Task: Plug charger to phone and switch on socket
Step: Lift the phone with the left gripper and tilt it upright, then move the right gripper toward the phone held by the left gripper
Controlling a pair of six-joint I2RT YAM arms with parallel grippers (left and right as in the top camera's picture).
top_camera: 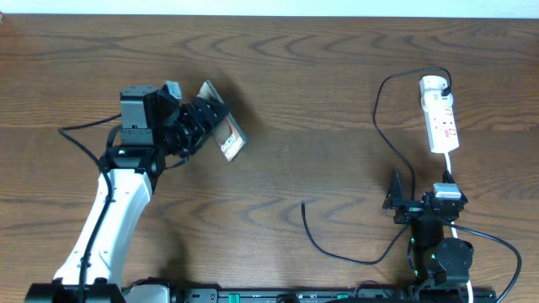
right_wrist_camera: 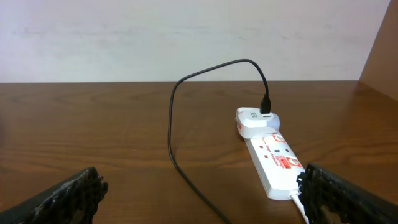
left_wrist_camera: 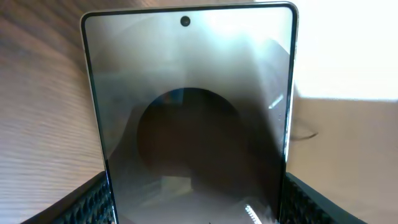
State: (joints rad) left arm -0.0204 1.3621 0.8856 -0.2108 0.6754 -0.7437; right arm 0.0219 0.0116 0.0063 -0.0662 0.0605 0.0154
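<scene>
Left gripper (top_camera: 206,124): jaws pinch the phone (left_wrist_camera: 193,124) by its two long edges, a ribbed black finger (left_wrist_camera: 93,202) on each side.
Phone: on the left half of the table (top_camera: 278,67), sticking out of the left gripper and tilted; its glossy screen faces the left wrist camera, with the camera hole at the far end.
Right gripper (right_wrist_camera: 200,177): jaws spread wide with nothing between them, well above the table near the front right edge and pointing at the power strip (top_camera: 440,114).
Power strip: lies flat at the far right, its rounded end away from the robot and its white cord running back toward the right arm.
Charger (top_camera: 381,101): black cable rising from a white adapter (right_wrist_camera: 255,121) seated in the strip's rounded end; it loops left, runs back past the right gripper and curls toward the middle.
Connector tip (top_camera: 303,204): loose on the wood, well apart from the phone.
Switches: position cannot be told.
</scene>
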